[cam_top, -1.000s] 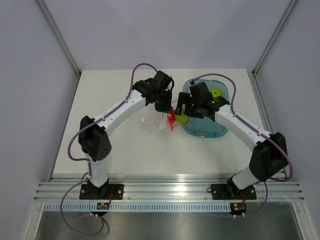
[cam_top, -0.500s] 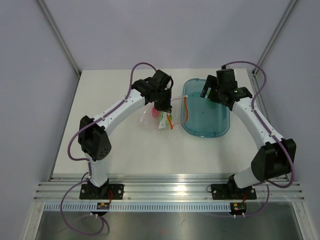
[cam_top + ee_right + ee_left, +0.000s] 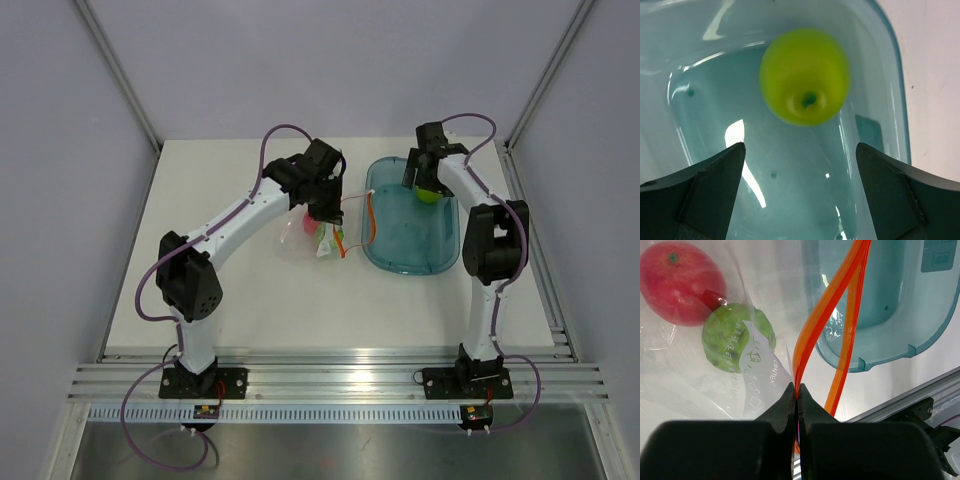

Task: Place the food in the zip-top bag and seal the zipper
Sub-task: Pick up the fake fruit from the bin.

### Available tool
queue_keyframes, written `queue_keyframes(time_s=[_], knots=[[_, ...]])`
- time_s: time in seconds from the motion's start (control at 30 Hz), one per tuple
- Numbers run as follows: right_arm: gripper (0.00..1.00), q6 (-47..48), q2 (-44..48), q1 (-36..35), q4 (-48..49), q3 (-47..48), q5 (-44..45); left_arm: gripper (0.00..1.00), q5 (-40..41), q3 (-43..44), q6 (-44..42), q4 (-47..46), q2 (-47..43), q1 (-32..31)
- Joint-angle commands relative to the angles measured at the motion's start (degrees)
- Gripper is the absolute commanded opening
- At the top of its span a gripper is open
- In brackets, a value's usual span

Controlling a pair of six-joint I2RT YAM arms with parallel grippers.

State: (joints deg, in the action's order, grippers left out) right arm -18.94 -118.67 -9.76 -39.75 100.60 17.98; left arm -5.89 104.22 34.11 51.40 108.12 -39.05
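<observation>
The clear zip-top bag (image 3: 312,235) lies left of the teal tray (image 3: 400,262). Inside it sit the red fruit (image 3: 682,282) and one lime-green apple (image 3: 735,337). My left gripper (image 3: 798,390) is shut on the orange-red zipper strip (image 3: 827,305) and holds the bag's mouth open toward the tray. The second green apple (image 3: 805,75) lies in the tray's far end (image 3: 428,192). My right gripper (image 3: 800,155) is open and empty, just above that apple (image 3: 424,180), one finger on each side.
The teal oval tray (image 3: 710,85) holds only the green apple. Grey enclosure walls and metal posts ring the white table (image 3: 230,300). An aluminium rail runs along the near edge (image 3: 340,380).
The first green apple went from my right gripper into the bag. My right gripper moved to the tray's far end over the second apple. My left gripper kept its hold.
</observation>
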Motion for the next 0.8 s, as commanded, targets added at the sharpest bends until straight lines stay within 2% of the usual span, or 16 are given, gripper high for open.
queue_keyframes(time_s=[0.0, 0.37, 0.47, 0.5, 0.57, 0.6, 0.67, 0.73, 0.77], knots=[[1.00, 2.33, -2.61, 1.14, -1.91, 6.97, 3.82, 0.00, -1.23, 0.80, -0.45, -1.30, -2.47, 0.20], [0.99, 3.65, -9.73, 2.55, -1.74, 13.48, 0.57, 0.00, -1.05, 2.56, -0.88, -0.33, -1.42, 0.20], [0.93, 3.56, -10.35, 2.55, -1.47, 13.57, -0.75, 0.00, -0.97, 1.69, -0.80, -0.86, -1.59, 0.20], [0.85, 3.30, -10.26, 2.55, -1.56, 13.66, -0.84, 0.00, -0.79, 1.51, -0.80, -0.77, -1.50, 0.20], [0.78, 3.21, -9.48, 2.55, -0.86, 12.44, -2.06, 0.00, -0.70, 1.33, -0.54, -0.60, -1.42, 0.20], [0.66, 3.47, -8.60, 2.55, -0.16, 11.56, -2.59, 0.00, -0.61, 1.33, -0.62, -0.60, -1.42, 0.20], [0.54, 3.38, -7.81, 2.55, -0.24, 11.20, -2.60, 0.00, -0.70, 0.90, -0.36, -1.12, -1.59, 0.29], [0.44, 3.56, -6.14, 2.55, -0.24, 10.50, -2.51, 0.00, -0.79, 0.28, -0.18, -1.65, -1.94, 0.20], [0.44, 3.56, -5.35, 2.55, -0.24, 10.06, -2.51, 0.00, -0.70, 0.10, -0.18, -1.91, -1.94, 0.20]])
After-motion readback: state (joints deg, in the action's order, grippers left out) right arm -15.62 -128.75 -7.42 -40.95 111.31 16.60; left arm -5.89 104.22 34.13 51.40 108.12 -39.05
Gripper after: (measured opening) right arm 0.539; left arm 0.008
